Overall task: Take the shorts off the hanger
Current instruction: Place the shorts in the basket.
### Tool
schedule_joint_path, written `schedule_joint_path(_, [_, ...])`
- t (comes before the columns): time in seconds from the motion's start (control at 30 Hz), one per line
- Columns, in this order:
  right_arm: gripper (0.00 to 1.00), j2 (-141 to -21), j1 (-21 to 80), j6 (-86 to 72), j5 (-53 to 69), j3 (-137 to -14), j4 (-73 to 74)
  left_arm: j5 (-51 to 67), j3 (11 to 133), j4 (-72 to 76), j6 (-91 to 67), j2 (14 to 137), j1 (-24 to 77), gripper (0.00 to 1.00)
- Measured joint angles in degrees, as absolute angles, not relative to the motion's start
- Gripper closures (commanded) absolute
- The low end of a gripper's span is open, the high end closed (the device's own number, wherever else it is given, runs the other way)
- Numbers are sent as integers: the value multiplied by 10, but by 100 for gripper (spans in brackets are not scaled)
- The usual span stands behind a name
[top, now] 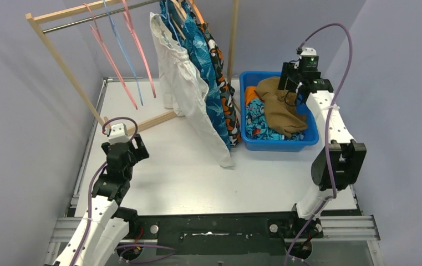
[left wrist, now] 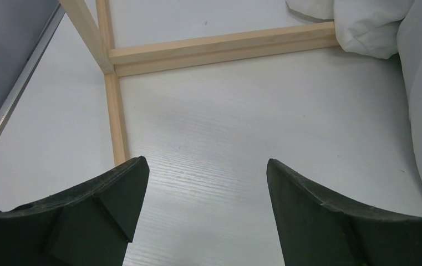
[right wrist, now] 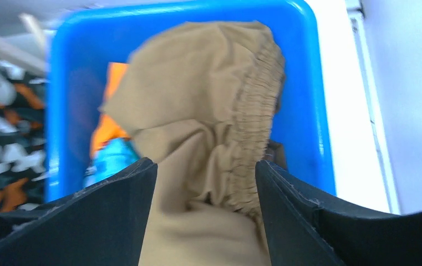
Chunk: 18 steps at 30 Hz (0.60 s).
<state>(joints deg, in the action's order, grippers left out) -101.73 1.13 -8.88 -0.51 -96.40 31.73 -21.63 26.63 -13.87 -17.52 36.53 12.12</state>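
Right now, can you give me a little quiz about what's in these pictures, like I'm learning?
1. True or false: the brown shorts lie in the blue bin.
2. How many empty hangers hang on the rail?
3. Which hang on the rack? A the brown shorts, B the white shorts, C none.
Key: 1 true; 2 three; 3 B.
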Motion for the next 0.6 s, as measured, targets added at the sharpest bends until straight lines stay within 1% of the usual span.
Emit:
schedule_joint_path(0.07, [40,-987,22,-96,15,-956,307,-216,266,-139,-175,365,120,22])
schedule_joint_path(0.1, [43,-969,29,-99,29,-941,293,-216,266,-139,-175,365,119,22])
schedule_joint_path(0.2, [54,-922,61,-115,69,-861,251,-216,266,-139,-175,365,119,22])
schedule_joint_path(0.23, [57,-917,69,-124,75,-836,239,-216,266,-139,-175,364,119,22])
schedule_joint_path(0.3, [58,-916,85,-147,79,-767,215,-216,266,-139,-175,363,119,22])
schedule_joint_path(0.37, [58,-934,85,-165,77,-716,208,-216,266,-139,-175,362,119,22])
schedule_joint_path(0.43, [54,-966,78,-177,76,-680,213,-216,266,-139,-175,361,119,22])
schedule_joint_path(0.53, [48,-1009,74,-184,88,-684,231,-216,266,-138,-175,360,119,22])
schedule_joint_path(0.6, [43,-1008,76,-182,92,-703,248,-216,266,-138,-174,360,119,22])
